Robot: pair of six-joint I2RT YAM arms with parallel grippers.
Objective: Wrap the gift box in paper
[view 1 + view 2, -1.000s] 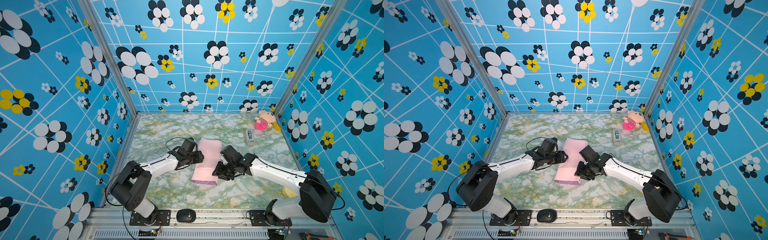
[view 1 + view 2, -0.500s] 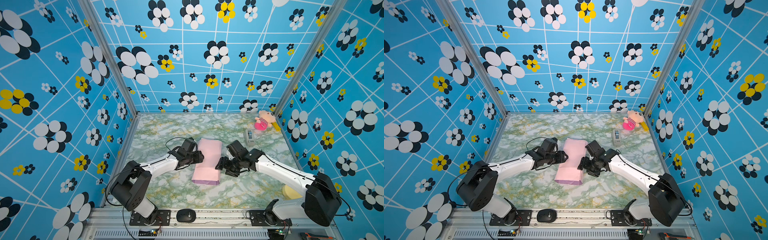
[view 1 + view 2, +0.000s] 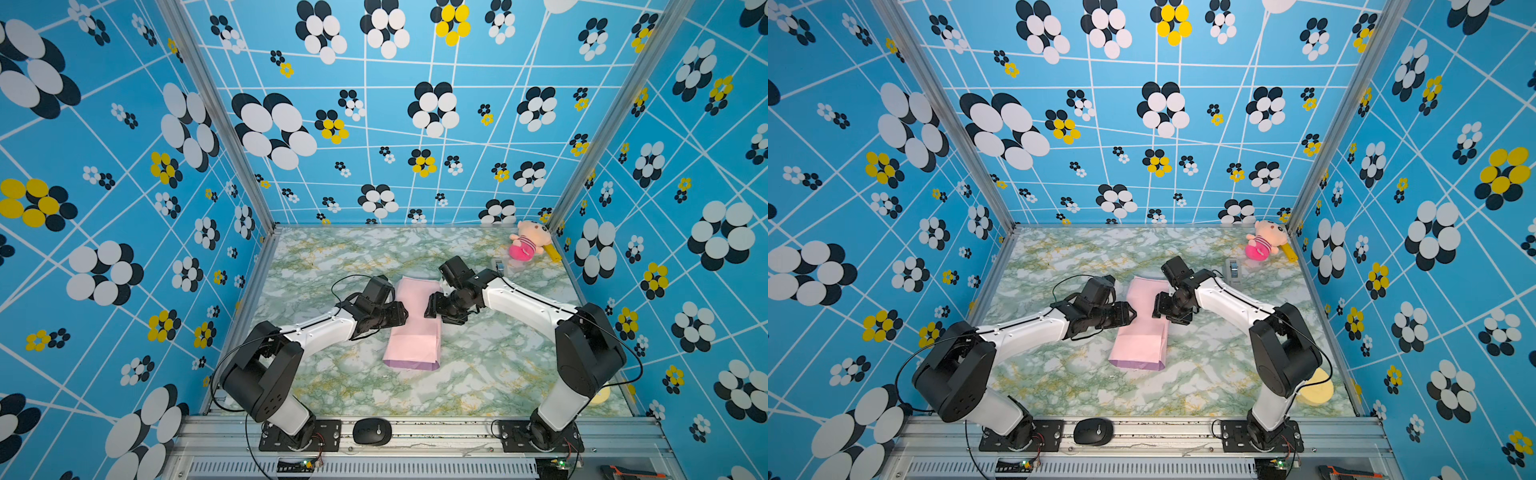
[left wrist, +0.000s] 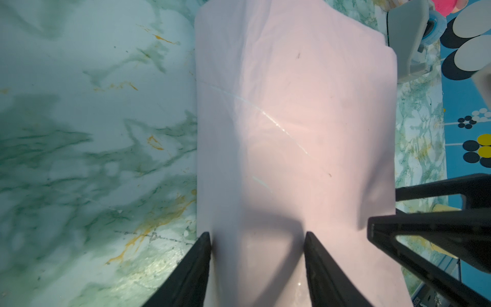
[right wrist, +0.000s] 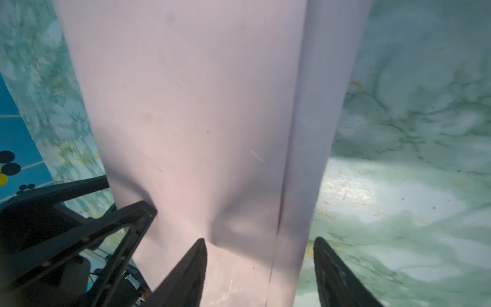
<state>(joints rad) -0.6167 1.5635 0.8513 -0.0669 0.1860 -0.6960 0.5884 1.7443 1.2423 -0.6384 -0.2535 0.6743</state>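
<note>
1. Currently the paper [image 3: 415,332] lies mid-way across the bench [image 3: 478,374], folded into a long pink tube. The gift box is out of sight, presumably inside.
2. The left fingers [image 4: 196,265] are spread, with their tips pressing on the paper. The right fingers [image 5: 191,265] are spread too, straddling its folded edge.
3. The sheet is thin and light and probably springs open. Press it down over the stiff box and pinch only at the edges.

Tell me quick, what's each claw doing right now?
Left gripper: open, tips against the paper.
Right gripper: open, straddling the paper's edge.
</note>
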